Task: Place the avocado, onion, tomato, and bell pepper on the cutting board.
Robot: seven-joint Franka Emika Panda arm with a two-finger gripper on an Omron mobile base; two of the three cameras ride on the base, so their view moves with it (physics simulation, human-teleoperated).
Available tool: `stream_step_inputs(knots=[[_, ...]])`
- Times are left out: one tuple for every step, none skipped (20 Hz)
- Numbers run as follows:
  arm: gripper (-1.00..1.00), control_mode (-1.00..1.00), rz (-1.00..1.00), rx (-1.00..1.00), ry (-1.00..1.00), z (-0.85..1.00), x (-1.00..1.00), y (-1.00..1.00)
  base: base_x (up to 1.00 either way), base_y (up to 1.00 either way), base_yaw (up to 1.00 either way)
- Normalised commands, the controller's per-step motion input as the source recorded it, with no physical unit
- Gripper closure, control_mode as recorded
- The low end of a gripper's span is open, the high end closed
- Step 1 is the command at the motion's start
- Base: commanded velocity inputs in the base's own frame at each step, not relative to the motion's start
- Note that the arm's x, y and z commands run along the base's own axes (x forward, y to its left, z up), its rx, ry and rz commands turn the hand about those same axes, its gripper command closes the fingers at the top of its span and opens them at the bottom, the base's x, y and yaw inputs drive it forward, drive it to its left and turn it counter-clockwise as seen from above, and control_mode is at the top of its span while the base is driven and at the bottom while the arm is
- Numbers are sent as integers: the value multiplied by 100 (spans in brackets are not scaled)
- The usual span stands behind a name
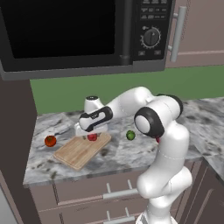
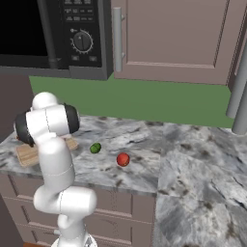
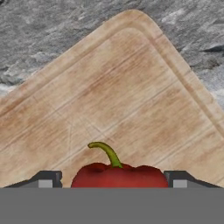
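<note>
One bell pepper [image 3: 118, 174] on one cutting board [image 3: 109, 100]; one avocado [image 1: 130, 135]

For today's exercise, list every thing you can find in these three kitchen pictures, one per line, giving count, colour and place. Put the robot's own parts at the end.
cutting board: one, light tan wood, on the counter's left part.
bell pepper: one, red with green stem, on the board between the gripper fingers.
avocado: one, dark green, on the counter right of the board.
red round vegetable: one, on the counter left of the board.
second red round vegetable: one, on the counter right of the avocado.
microwave: one, black, above the counter.
counter: one, grey marble.
cabinet: brown, upper right.
gripper: one, dark fingers, open around the pepper.
</note>
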Motion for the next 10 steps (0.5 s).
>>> stream_step_inputs(knots=[[-100,-100,0,0,0,-16,0,0,0,0,0],[-100,-100,0,0,0,-16,0,0,0,0,0],[-100,-100,0,0,0,-15,0,0,0,0,0],[-100,-100,0,0,0,-13,0,0,0,0,0],[-100,-100,0,0,0,-11,0,0,0,0,0],[-100,-100,0,0,0,-9,0,0,0,0,0],[-100,-100,0,0,0,-4,0,0,0,0,0],[-100,-100,0,0,0,0,0,0,0,0,0],[-100,-100,0,0,0,0,-4,0,0,0,0],[-100,-100,0,0,0,0,-6,0,0,0,0]])
